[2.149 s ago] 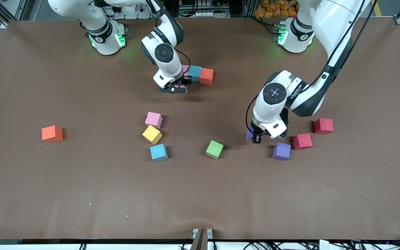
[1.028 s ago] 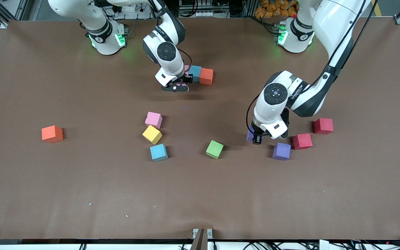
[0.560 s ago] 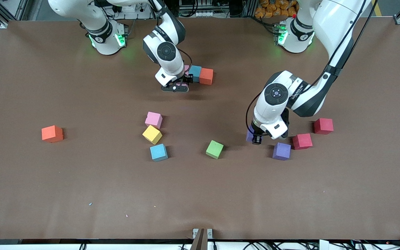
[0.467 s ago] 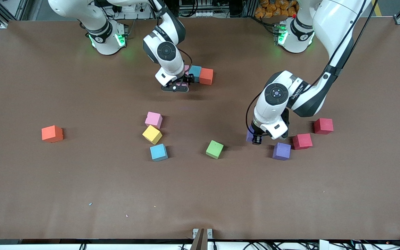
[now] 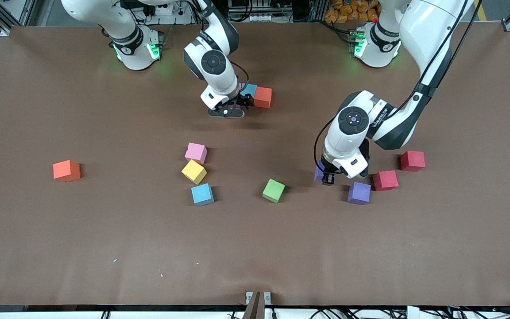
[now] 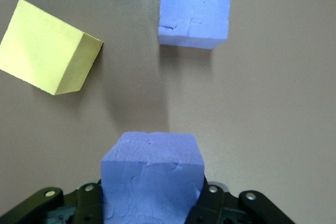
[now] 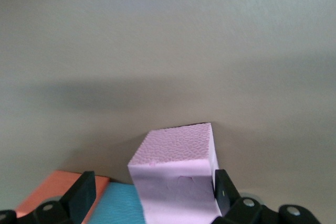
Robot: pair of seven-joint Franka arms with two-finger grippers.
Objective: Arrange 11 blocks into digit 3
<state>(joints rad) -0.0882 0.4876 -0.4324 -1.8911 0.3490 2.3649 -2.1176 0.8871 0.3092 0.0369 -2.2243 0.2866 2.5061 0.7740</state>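
My right gripper stands open around a pink block that rests on the table. One finger is at the block's side and the other stands clear of it. A blue block and an orange block touch each other right beside the pink one. My left gripper is shut on a purple block, held well above the table. A second purple block and a green block lie loose close by.
Toward the right arm's end lie loose pink, yellow and blue blocks close together, with an orange block alone farther out. Two red cubes sit beside the loose purple block.
My right gripper has opened and let go of the pink block, and its hand has shifted slightly. The left gripper has hardly moved with its purple block.
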